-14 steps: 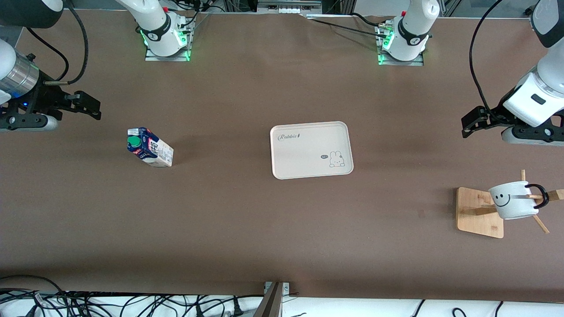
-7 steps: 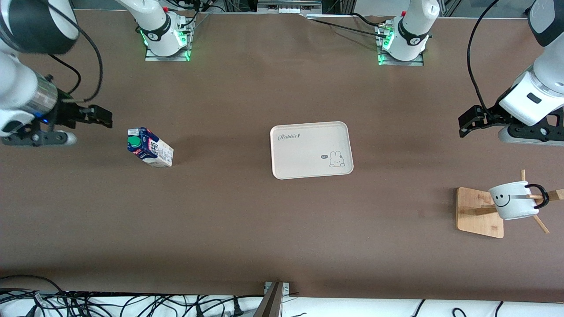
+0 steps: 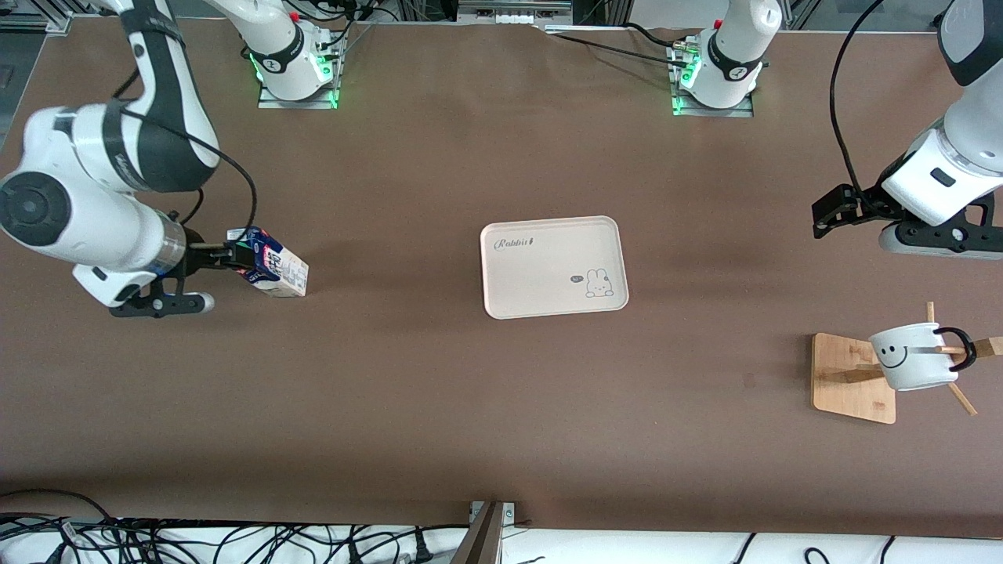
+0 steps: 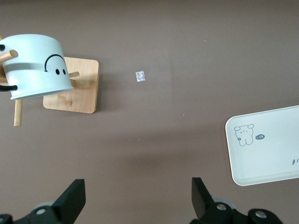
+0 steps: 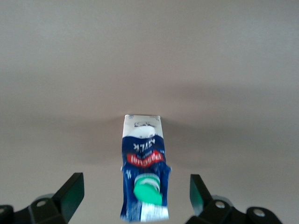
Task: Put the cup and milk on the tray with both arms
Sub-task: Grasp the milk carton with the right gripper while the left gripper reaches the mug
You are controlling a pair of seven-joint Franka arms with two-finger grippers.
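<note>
Right gripper (image 5: 133, 198), jaws wide, lines up on the milk carton (image 3: 270, 269); squeeze comes next. Left gripper (image 4: 135, 200), wide and empty, hovers over bare counter (image 3: 501, 407) near the mug (image 3: 913, 356).

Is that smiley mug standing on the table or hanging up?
Hanging: the mug sits tilted on a peg of the wooden rack, clear of the table.

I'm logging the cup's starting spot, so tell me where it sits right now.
In the front view the cup hangs tilted on the wooden rack at the left arm's end of the table, nearer the camera than the tray, with the open left gripper apart from it.
</note>
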